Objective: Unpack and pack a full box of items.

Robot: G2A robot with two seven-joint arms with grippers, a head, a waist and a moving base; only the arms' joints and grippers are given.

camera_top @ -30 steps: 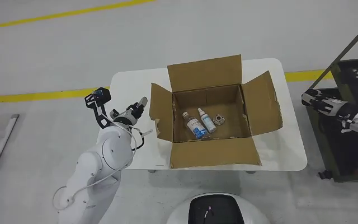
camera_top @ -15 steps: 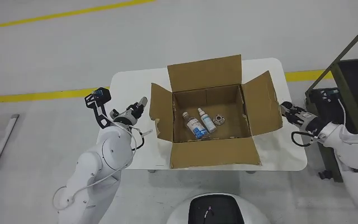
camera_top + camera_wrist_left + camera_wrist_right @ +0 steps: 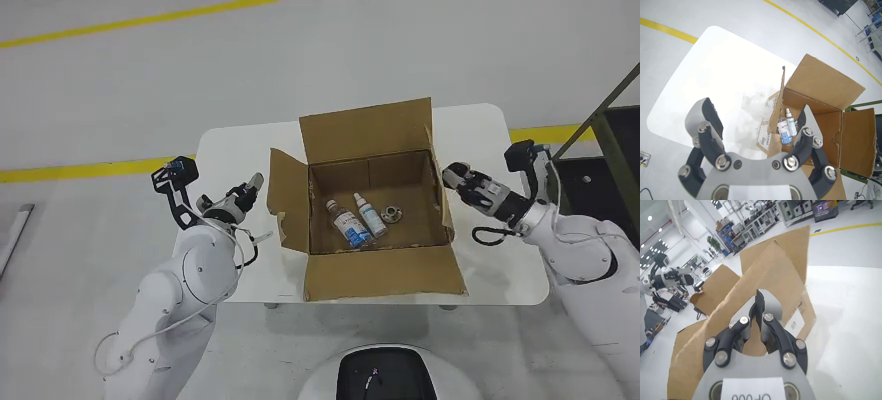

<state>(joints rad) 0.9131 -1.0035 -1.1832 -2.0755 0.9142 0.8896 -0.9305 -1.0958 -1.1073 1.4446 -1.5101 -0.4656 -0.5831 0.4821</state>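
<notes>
A white, round-cornered table (image 3: 235, 150) stands on a pale grey floor (image 3: 300, 60) crossed by two yellow lines (image 3: 100, 25). Over the table's left part hovers the left gripper (image 3: 250, 185), jaws spread wide and holding nothing. At centre sits one open, brown corrugated cardboard box (image 3: 380, 272). Inside lie two clear plastic bottles (image 3: 347, 225) and one small round metal fitting (image 3: 391, 213). The right gripper (image 3: 450, 180) pushes the box's upright right flap (image 3: 772, 272).
</notes>
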